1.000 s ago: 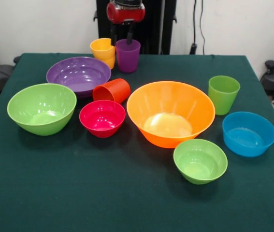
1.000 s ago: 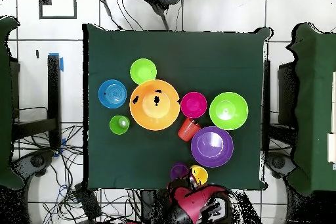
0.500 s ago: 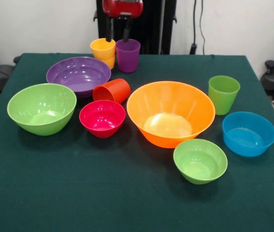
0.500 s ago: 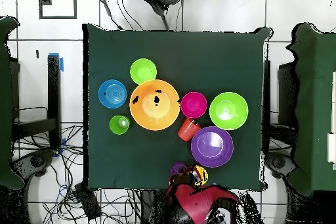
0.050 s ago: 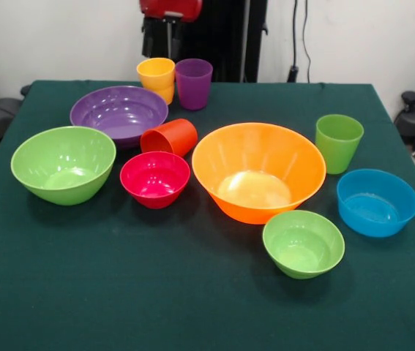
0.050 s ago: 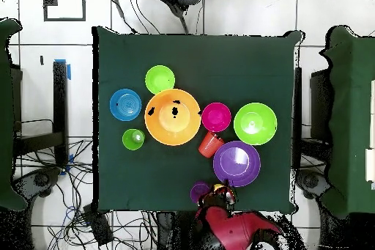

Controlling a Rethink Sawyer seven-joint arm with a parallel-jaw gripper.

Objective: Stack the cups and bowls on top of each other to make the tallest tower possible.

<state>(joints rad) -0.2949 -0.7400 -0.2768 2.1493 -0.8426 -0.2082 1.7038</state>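
Since the earlier frames we see the gripper (image 5: 169,36) lift and shift sideways above the yellow cup (image 5: 156,74); its jaws are open.

We find no tower: large orange bowl (image 5: 258,171) mid-table, large green bowl (image 5: 63,164) against the purple bowl, purple bowl (image 5: 119,113) touching the tipped orange-red cup (image 5: 169,137), purple cup (image 5: 193,82) beside the yellow.

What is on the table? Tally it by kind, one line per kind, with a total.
Bowls: 6: large orange bowl, purple bowl, large green bowl, small green bowl, pink-red bowl, blue bowl.
Cups: 4: yellow cup, purple cup, green cup, orange-red cup lying on its side.
Total: 10
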